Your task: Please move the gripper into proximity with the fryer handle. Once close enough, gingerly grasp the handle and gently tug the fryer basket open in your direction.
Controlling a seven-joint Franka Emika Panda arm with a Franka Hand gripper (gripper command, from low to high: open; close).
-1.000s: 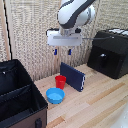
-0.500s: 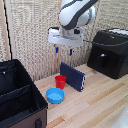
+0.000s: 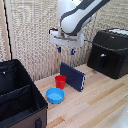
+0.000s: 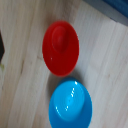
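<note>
White gripper (image 3: 65, 50) raised, fingers apart, downward

The exterior view stands off the arm, a little above table height, facing across the wooden table (image 3: 100, 100) toward a slatted wall; it is far enough back to take in the gripper (image 3: 65, 50) and the lower part of the arm above it. The wrist view looks straight down from close above the tabletop, and the jaws themselves do not show in it. Both views share the red cup (image 3: 60, 81) (image 4: 61, 48) and the blue bowl (image 3: 55, 95) (image 4: 71, 106), which lie below the jaws, close side by side
</note>
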